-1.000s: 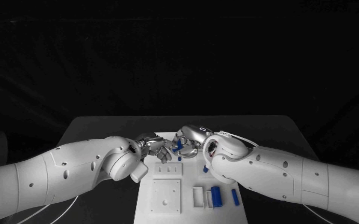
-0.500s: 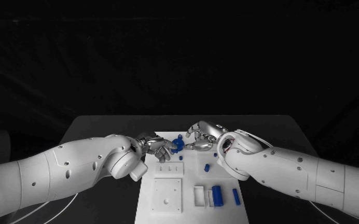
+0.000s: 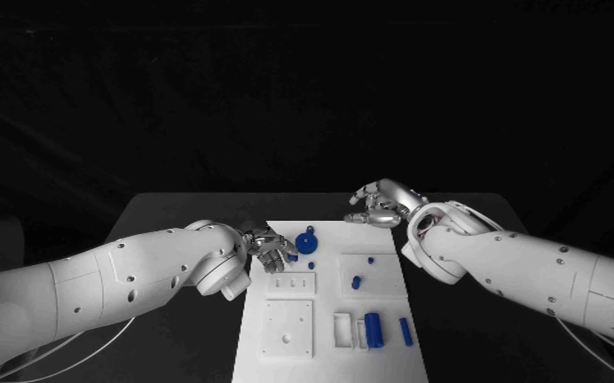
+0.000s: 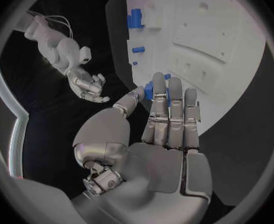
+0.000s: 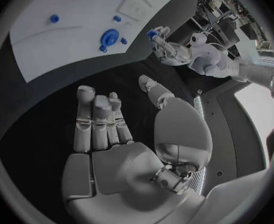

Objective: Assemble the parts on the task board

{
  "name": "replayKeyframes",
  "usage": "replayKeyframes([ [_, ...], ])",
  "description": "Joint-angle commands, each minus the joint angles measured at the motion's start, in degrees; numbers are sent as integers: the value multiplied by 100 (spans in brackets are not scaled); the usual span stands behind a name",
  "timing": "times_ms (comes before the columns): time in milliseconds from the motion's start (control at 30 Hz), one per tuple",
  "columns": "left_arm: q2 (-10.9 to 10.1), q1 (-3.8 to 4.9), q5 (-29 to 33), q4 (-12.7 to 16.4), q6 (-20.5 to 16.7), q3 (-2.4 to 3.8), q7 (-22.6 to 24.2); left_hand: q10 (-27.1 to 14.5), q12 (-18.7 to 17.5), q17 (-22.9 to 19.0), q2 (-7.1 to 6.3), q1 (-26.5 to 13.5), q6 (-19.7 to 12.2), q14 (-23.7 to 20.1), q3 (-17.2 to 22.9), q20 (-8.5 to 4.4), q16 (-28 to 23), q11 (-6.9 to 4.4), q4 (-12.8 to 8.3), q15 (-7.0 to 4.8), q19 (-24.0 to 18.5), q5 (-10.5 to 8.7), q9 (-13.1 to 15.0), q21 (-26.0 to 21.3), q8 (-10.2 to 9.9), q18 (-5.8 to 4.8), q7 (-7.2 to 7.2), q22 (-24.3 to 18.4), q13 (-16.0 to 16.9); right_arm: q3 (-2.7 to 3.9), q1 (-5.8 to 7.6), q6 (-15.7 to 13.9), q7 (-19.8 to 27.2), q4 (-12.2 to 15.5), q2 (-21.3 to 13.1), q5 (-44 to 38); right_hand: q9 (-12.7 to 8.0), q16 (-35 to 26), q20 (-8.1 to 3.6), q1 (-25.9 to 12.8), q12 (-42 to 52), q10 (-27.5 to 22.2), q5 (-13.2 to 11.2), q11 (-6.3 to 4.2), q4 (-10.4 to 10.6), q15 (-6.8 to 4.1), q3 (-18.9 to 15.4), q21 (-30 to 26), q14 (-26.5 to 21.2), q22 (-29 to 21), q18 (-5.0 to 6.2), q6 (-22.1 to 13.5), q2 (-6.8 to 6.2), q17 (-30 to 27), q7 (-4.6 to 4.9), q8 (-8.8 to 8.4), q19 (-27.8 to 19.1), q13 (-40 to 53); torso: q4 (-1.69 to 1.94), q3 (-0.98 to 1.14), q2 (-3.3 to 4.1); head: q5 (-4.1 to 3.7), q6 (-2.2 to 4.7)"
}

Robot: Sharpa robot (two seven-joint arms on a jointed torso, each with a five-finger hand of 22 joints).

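Left hand [image 3: 268, 250] sits at the board's [image 3: 384, 355] left edge, thumb and fingertips pinched on a small blue part [image 4: 150, 89], other fingers straight and together. Right hand [image 3: 380, 205] hovers off the board's far right corner over the table [image 3: 179, 210], fingers loosely apart, holding nothing. Blue disc [image 3: 307, 242] stands on the board just beside the left hand; more blue parts [image 3: 373, 331] lie nearer the robot.

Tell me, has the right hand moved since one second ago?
Yes. The right hand has moved away from the left hand, off the task board and past its far right corner.
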Motion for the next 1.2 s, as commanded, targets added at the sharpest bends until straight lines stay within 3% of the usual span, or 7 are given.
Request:
replayKeyframes([
  [33,133,6,-1077,-117,60,-4,-347,29,34,-13,-16,44,454,39,48,-362,33,-41,-3,-25,50,63,30,49,26,-16,-403,-6,14,32,103,-202,333,-51,-58,478,11,-19,-14,41,22,-14,37,-9,-15,-10,-40,-14,-31,92,258,-55,43,-10,111,44,-47,-15,2,-8,0,6,-35],
  [100,259,5,-1377,-235,95,-4,-411,47,42,-22,-31,46,472,56,51,-369,46,-50,-3,-34,61,118,44,58,26,-16,-410,-9,25,117,178,-173,334,-137,-75,545,17,-26,-11,61,24,-10,47,-15,-21,-16,-50,-19,-33,92,258,-38,65,-17,104,57,-54,-30,7,-13,0,4,-60],
  [233,463,2,-1595,-431,-22,-5,-475,53,44,-29,-37,42,479,63,55,-367,51,-53,-2,-37,62,148,52,44,23,-22,-413,-18,30,190,301,-224,294,-308,-78,814,18,-27,-10,64,25,-8,49,-17,-21,-17,-53,-19,-32,92,258,-36,71,-18,103,59,-54,-33,6,-17,10,-8,-91],
  [267,500,2,-1633,-464,-44,-5,-479,54,44,-29,-37,42,479,63,55,-367,51,-53,-2,-37,62,149,52,44,23,-22,-413,-19,30,193,330,-219,265,-338,-81,889,18,-27,-10,64,25,-7,49,-17,-21,-17,-53,-19,-32,92,258,-36,71,-18,103,59,-54,-33,6,-15,11,-11,-95],
  [333,555,-2,-1729,-504,-75,-5,-500,76,55,-37,-78,31,507,85,83,-367,71,-62,9,-42,95,423,76,17,28,-32,-422,-38,46,193,417,-241,220,-431,-55,1106,25,-65,-1,73,-24,8,55,-29,-18,-29,-68,-36,-40,88,258,-19,104,-48,91,73,-73,-106,22,-17,10,-6,-127],
  [967,826,-284,-1944,-712,-140,-2,-524,166,126,-70,-87,-35,596,173,72,-419,172,-112,-11,-88,246,664,159,-5,9,-33,-455,-37,143,280,452,-272,198,-552,107,1315,23,-158,35,141,-206,54,70,-40,-28,-41,-120,-104,-49,80,258,-45,157,-147,83,74,-120,-448,52,-11,9,35,-352],
  [1200,836,-388,-1944,-700,-343,-2,-509,345,463,-9,-104,-3,652,378,39,-536,481,-244,-23,-222,477,738,175,115,-79,7,-479,64,452,280,452,-239,185,-552,118,1317,22,-162,38,135,-214,59,70,-40,-21,-41,-126,-108,-48,79,258,-47,160,-153,83,74,-120,-473,42,-12,7,54,-399],
])
